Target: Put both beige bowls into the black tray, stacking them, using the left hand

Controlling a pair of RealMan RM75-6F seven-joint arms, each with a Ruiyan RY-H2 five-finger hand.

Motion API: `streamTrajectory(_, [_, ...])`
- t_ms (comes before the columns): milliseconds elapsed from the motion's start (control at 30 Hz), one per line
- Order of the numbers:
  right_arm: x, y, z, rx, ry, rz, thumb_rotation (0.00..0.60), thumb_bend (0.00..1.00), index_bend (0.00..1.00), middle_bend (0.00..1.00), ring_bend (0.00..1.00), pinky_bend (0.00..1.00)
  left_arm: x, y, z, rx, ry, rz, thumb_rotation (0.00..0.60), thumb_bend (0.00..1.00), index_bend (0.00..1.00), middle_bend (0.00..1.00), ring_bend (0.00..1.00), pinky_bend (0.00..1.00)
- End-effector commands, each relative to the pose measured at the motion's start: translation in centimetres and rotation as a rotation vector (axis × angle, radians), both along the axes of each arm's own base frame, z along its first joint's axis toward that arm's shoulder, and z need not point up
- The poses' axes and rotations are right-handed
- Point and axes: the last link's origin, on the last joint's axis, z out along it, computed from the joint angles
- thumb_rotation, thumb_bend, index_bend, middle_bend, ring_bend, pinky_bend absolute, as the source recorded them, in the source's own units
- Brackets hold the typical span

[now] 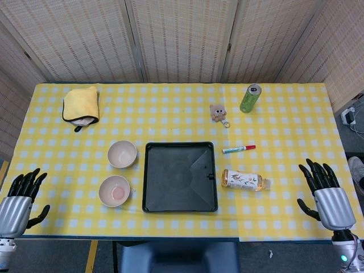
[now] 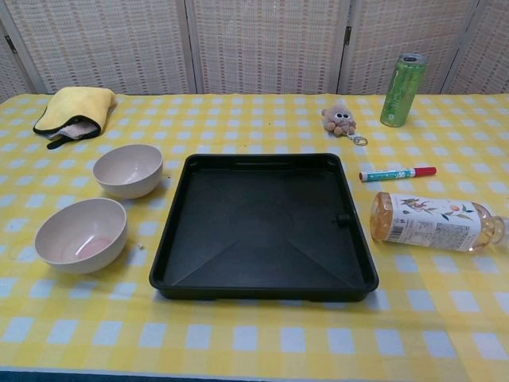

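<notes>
Head view | L hand fingers spread, holds nothing | bowls well apart, rightward

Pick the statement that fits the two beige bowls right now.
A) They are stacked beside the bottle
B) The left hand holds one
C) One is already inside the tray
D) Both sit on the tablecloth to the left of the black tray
D: the farther bowl and the nearer bowl stand apart on the cloth left of the black tray, which holds nothing, while the left hand is open at the table's edge.
</notes>
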Motion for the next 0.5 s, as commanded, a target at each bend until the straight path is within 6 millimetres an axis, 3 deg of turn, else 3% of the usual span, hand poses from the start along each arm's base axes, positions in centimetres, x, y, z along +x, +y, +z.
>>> streamTrajectory(33, [0.02, -0.02, -0.02, 0.000, 0.000, 0.001, 0.600, 0.31, 0.00, 0.00, 0.00, 0.00, -0.05, 0.06, -0.13, -0.008, 0.002, 0.004, 0.600, 0.39, 0.01, 0.00, 0.00, 0.00])
streamTrajectory(500, [0.29, 0.94, 0.28, 0.005, -0.004, 0.012, 0.600, 0.31, 0.00, 0.00, 0.00, 0.00, 0.84, -0.82, -0.45, -0.052, -0.018, -0.054, 0.600, 0.38, 0.01, 0.00, 0.00, 0.00])
